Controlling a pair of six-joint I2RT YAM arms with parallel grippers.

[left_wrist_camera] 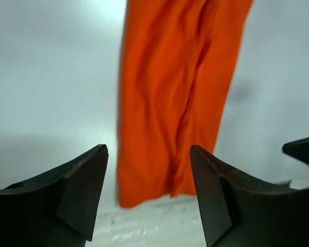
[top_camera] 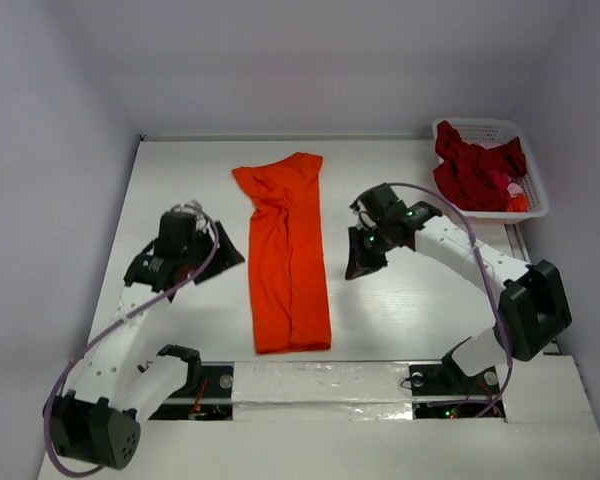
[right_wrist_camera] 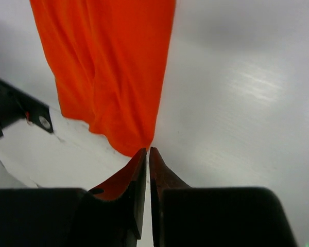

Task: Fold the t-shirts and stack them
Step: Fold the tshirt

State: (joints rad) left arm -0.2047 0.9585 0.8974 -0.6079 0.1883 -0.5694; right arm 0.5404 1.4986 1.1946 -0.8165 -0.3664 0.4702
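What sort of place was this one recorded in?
Probably a lab robot cell: a white table boxed in by plain white wall panels, two white robot arms bolted at its near edge, and an orange cloth t-shirt laid out.

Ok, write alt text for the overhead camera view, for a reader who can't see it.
A bright orange t-shirt, folded lengthwise into a long strip, lies in the middle of a white table. The left tool and right tool sit either side of it, both clear of the cloth. A white basket in the far right corner holds dark red shirts.
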